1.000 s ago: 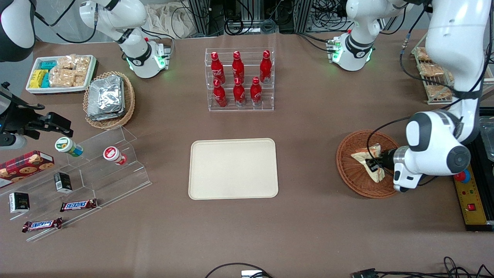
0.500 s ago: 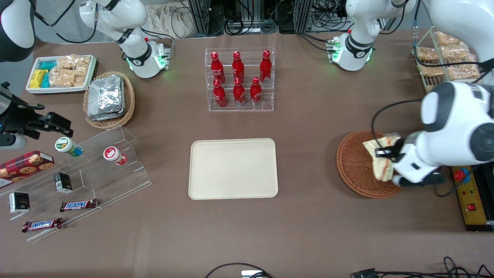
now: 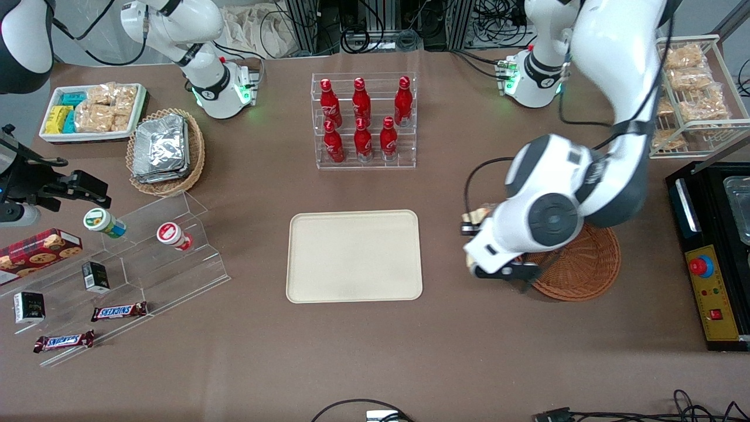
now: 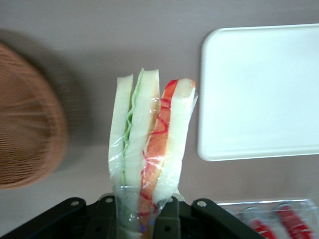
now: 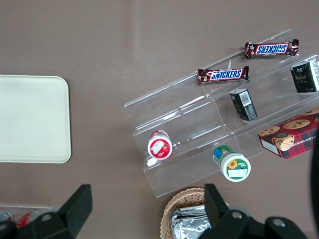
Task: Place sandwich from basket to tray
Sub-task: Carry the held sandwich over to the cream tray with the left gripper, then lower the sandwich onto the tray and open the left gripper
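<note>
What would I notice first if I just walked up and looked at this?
Probably the claw shut on the wrapped sandwich, carrying it in the air between the brown basket and the cream tray. The basket has nothing in it that shows, and the tray is bare. Next, the red bottles lined up in a clear rack, farther from the front camera than the tray.

Matt black plastic gripper [image 4: 142, 221] pinching the sandwich [image 4: 149, 149] in glossy, crinkling clear film, rough woven wicker basket [image 4: 27, 132] lying beside it, smooth matt cream tray [image 4: 264, 92] showing near it, table cloth [image 3: 375, 351] looking matt brown
</note>
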